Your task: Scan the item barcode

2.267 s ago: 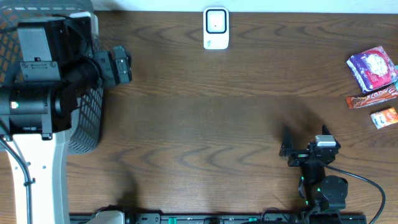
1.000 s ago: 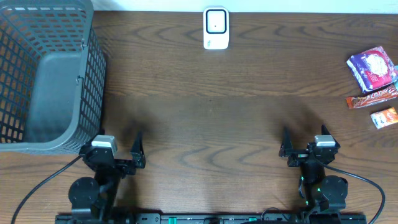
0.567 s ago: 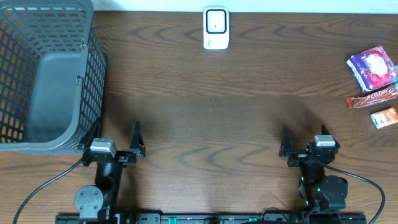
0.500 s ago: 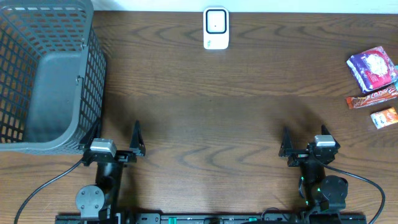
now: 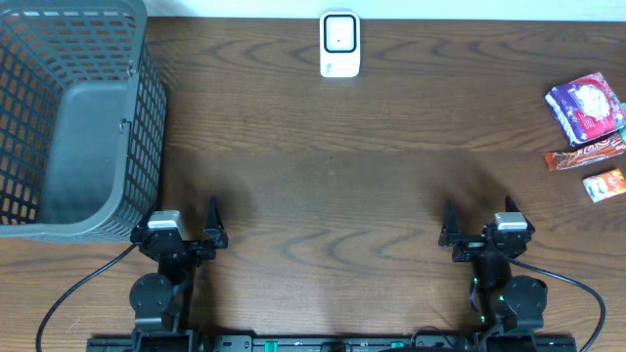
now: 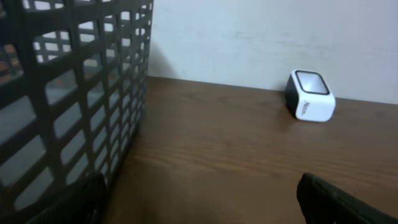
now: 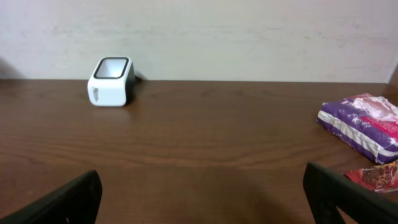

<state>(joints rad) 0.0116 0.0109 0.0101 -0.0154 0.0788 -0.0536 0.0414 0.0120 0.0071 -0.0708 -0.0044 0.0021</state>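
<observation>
The white barcode scanner (image 5: 339,44) stands upright at the far middle of the table, also visible in the left wrist view (image 6: 310,104) and the right wrist view (image 7: 112,81). The items lie at the far right: a purple packet (image 5: 585,108) (image 7: 367,124), a red-brown bar (image 5: 585,154) (image 7: 376,176) and a small orange packet (image 5: 604,184). My left gripper (image 5: 181,217) (image 6: 199,199) rests open near the front left edge, holding nothing. My right gripper (image 5: 478,210) (image 7: 202,193) is open and empty near the front right edge, well short of the items.
A tall grey mesh basket (image 5: 147,117) fills the back left corner; its wall (image 6: 74,93) is close beside my left gripper. The wooden table runs to a pale wall behind the scanner.
The left arm, earlier raised over the basket, has come down to the front left edge and shifted slightly there. The right arm has not moved.
</observation>
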